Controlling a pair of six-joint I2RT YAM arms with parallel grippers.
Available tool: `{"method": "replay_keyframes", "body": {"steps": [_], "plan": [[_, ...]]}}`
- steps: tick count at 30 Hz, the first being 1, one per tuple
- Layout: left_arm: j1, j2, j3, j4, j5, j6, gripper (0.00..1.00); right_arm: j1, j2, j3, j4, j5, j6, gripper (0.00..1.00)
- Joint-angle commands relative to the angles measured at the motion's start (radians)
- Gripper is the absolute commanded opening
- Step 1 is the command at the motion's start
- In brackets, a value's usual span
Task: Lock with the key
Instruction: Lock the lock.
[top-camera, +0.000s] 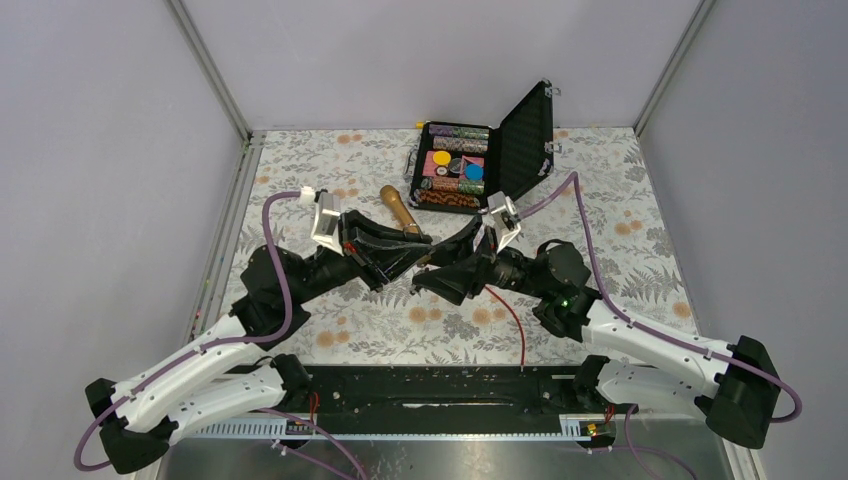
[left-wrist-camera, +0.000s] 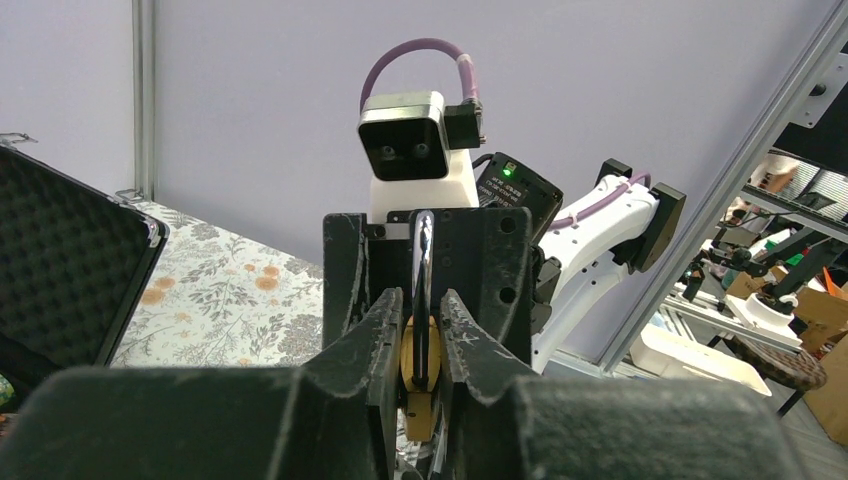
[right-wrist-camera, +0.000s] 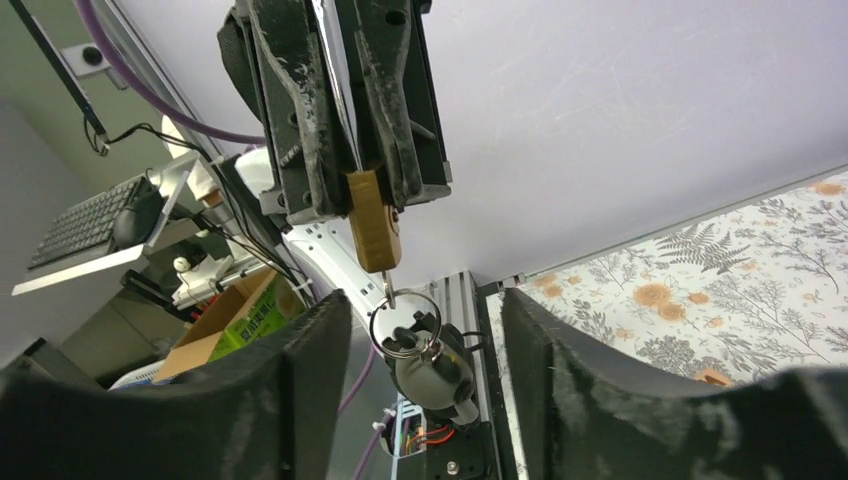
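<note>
— Where's the padlock (right-wrist-camera: 373, 222)?
— Over the middle of the table (top-camera: 620, 200), clamped in the left pincer (left-wrist-camera: 421, 310). From overhead both arms hide it.
— What shows?
— A brass block, with its chrome shackle (left-wrist-camera: 424, 260) running between scuffed black fingers (left-wrist-camera: 385, 330). The key (right-wrist-camera: 388, 293) sits in the opposite end, mostly hidden, and a wire ring (right-wrist-camera: 405, 322) hangs from it.
— And the right pincer (right-wrist-camera: 422, 305)?
— Spread wide, gripping nothing, on either side of the ring.

Two white-shelled arms (top-camera: 190, 368) with black joints, purple cables (left-wrist-camera: 415, 44), scuffed black claw fingers (right-wrist-camera: 300, 400), one green light (top-camera: 566, 299).
</note>
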Motion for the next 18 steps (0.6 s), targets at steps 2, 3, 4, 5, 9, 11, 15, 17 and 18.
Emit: {"method": "replay_keyframes", "body": {"steps": [2,3,4,5,9,11,15,17,18], "plan": [[0.001,-0.005,0.007,0.081,-0.023,-0.013,0.00,-0.003,0.007,0.010,0.113,0.005,0.022,0.69],[0.001,-0.002,0.010,0.080,-0.025,-0.013,0.00,-0.003,0.008,0.013,0.113,0.006,0.021,0.69],[0.001,-0.001,0.012,0.079,-0.026,-0.013,0.00,-0.003,0.009,0.017,0.111,0.004,0.022,0.67],[0.000,0.001,0.014,0.077,-0.028,-0.014,0.00,-0.003,0.012,0.022,0.104,0.003,0.021,0.65],[0.000,0.003,0.013,0.076,-0.027,-0.016,0.00,-0.003,0.012,0.045,0.052,0.016,0.029,0.41],[0.001,0.003,0.012,0.076,-0.025,-0.016,0.00,-0.002,0.009,0.054,0.028,0.023,0.030,0.33],[0.001,-0.005,0.009,0.087,-0.023,-0.025,0.00,-0.003,0.001,0.049,0.005,0.025,0.027,0.09],[0.000,-0.012,0.008,0.094,-0.025,-0.028,0.00,-0.003,-0.004,0.047,-0.015,0.011,0.016,0.00],[0.000,-0.016,0.008,0.096,-0.032,-0.034,0.00,-0.003,-0.005,0.046,-0.028,-0.004,0.010,0.00]]}}
